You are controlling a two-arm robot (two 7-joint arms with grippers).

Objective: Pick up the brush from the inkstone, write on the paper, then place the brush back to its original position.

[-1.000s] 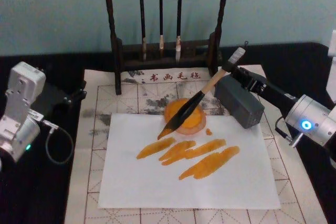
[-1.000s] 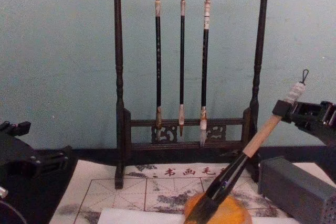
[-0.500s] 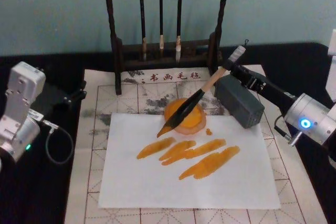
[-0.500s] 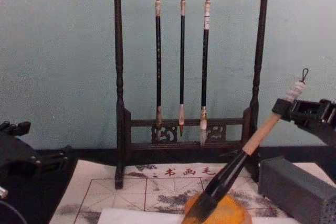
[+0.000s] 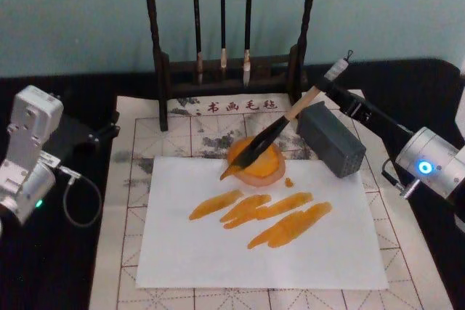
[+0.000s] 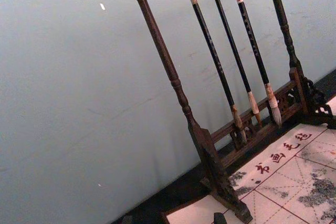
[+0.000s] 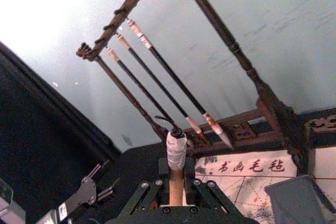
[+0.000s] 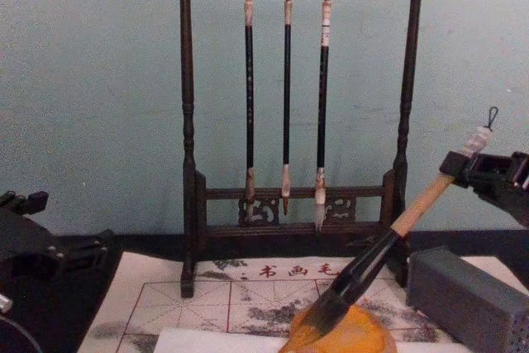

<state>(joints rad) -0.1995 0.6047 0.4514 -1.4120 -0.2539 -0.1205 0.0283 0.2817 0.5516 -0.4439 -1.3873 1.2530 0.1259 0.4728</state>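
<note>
Your black table carries a beige gridded mat across the centre and bottom of the head view. On the mat a wooden brush rack stands at upper centre, a grey block at upper right, and the white paper mid-frame.

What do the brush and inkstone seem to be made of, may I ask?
The brush, held by the right gripper: pale matte handle, probably wood; dark bushy hair. The inkstone: bright orange inside with a paler, pinkish rim, perhaps plastic or glazed ceramic. The left gripper sits at left.
</note>
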